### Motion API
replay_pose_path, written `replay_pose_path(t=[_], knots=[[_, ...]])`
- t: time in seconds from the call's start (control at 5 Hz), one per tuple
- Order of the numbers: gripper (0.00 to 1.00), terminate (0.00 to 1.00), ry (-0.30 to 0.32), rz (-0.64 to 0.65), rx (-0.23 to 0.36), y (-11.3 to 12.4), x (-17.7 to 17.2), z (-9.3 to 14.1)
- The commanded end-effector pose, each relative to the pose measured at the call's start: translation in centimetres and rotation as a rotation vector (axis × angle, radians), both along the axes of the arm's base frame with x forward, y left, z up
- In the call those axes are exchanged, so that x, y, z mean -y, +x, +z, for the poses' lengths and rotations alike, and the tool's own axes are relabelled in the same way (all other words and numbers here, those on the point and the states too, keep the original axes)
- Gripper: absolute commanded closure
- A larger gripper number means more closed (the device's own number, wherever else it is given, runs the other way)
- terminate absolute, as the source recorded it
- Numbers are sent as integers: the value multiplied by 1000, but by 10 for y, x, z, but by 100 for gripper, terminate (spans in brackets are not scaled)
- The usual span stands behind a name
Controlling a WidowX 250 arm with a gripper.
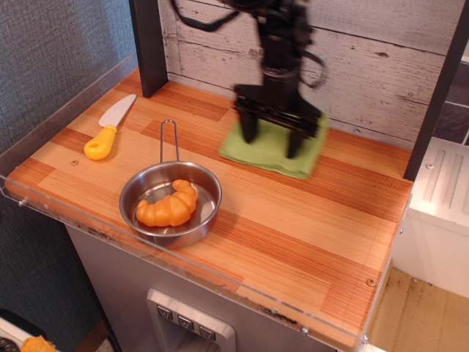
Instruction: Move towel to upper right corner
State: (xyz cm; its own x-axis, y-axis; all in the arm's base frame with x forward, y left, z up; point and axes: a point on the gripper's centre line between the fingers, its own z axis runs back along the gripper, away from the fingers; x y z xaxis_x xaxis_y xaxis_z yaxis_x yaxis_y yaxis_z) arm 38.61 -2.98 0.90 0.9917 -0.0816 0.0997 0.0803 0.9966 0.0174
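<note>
Towel [272, 150] lies flat at the far middle of the worktop [308, 220], close to the plank wall, with the gripper [272, 139] planted on top of it, two dark fingers spread wide and pressing down into the cloth; nothing is pinched between them, so it reads as released and bearing on the fabric. The picture is blurred around the arm. The upper right corner [392, 158], beside the dark post [436, 92], is well apart to the right, so the task looks far from finished. Likely risks: soft terry may bunch or fold under the fingers if the downward pressure is uneven, or slip free and be left short of the corner; pushed too far, it could ride against the wall planks. To the near left sit a steel pan [170, 202] holding a croissant [167, 207], and further left a yellow-handled knife [108, 129]. None stand between cloth and corner
</note>
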Motion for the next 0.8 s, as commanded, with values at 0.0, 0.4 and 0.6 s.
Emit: replay_pose_path(t=[0.0, 0.4, 0.6], knots=[[0, 0, 8, -189, 45, 4, 89, 10], [0, 0, 29, -99, 61, 7, 100, 18], [0, 0, -34, -57, 85, 19, 95, 41]])
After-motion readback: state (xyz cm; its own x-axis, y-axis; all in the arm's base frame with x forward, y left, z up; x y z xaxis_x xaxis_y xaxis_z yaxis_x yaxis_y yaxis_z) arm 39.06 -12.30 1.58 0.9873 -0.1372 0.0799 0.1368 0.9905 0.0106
